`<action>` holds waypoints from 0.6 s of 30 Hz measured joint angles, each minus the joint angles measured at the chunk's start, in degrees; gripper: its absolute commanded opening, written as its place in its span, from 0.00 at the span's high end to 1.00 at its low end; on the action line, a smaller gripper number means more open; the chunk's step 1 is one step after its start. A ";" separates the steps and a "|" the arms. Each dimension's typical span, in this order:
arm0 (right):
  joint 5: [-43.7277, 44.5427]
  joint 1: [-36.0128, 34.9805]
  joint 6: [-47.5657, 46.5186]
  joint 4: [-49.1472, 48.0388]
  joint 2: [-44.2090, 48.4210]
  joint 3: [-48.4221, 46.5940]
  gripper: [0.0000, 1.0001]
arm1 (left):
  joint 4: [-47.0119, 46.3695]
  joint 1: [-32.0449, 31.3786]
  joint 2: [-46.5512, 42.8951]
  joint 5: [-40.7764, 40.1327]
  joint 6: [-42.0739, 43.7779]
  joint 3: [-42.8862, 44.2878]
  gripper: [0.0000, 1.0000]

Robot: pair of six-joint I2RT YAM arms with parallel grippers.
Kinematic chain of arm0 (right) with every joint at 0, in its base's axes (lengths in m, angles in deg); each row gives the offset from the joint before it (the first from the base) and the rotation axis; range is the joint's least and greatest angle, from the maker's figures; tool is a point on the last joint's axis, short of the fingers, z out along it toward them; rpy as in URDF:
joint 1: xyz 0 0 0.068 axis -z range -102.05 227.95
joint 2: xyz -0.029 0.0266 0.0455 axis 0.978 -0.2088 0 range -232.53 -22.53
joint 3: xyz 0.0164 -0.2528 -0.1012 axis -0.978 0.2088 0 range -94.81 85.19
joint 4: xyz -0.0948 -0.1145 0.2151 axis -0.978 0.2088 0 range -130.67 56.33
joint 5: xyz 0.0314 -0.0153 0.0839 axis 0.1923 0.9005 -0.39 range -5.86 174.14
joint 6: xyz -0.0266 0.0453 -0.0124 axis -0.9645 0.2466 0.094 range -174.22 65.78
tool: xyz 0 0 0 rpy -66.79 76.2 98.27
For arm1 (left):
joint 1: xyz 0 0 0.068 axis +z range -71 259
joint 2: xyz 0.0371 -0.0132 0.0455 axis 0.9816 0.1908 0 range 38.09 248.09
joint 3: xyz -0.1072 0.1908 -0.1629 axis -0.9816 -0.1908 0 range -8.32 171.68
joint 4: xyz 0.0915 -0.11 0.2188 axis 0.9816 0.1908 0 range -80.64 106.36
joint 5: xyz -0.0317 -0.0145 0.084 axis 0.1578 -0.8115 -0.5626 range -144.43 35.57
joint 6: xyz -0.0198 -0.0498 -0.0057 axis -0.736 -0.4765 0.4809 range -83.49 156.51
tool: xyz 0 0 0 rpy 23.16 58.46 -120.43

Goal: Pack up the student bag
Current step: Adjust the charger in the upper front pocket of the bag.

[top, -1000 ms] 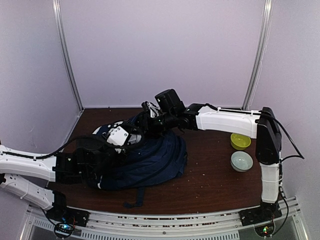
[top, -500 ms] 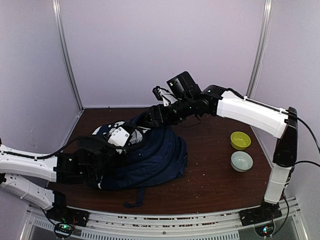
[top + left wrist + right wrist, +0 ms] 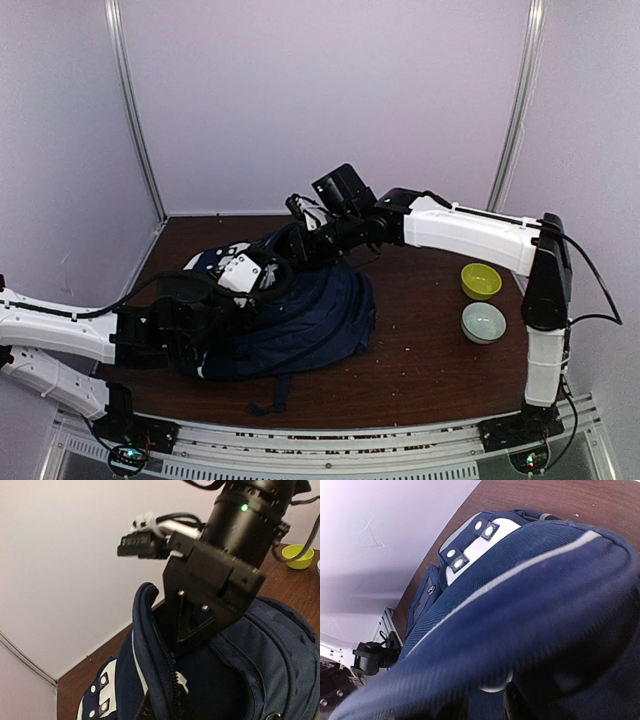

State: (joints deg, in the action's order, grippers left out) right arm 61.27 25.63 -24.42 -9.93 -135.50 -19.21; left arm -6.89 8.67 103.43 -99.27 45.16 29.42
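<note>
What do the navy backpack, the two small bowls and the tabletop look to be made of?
Large navy blue backpack: woven fabric, matte; ribbed weave shows close up. Yellow-green bowl and pale grey bowl: smooth, plastic or glazed ceramic, unclear. Dark brown tabletop: wood-look, possibly laminate.

Lab booth; plain white panels [image 3: 330,100], framed table [image 3: 420,360]

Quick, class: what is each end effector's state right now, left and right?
Left end effector: closed, pinching the open rim of the large navy blue fabric backpack.
Right end effector: at the backpack's mouth; open or closed cannot be told.
</note>
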 measured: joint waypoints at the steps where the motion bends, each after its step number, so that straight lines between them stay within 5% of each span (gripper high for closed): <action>1: -0.48 -0.04 0.28 -0.52 -1.90 -1.60 0.77 | 0.00 0.00 0.00 0.00 0.00 0.00 1.00; 9: -2.80 -0.50 1.51 -3.17 -9.92 -9.92 0.71 | 0.85 0.00 -1.22 -0.02 -0.76 0.00 1.00; 18: 4.85 -0.70 -3.34 0.87 2.93 0.96 0.59 | 0.44 0.00 -1.07 0.02 -1.07 -0.35 1.00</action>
State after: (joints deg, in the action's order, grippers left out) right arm 66.12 24.93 -27.76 -9.06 -132.57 -18.25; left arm -6.46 8.67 102.36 -99.24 44.08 29.07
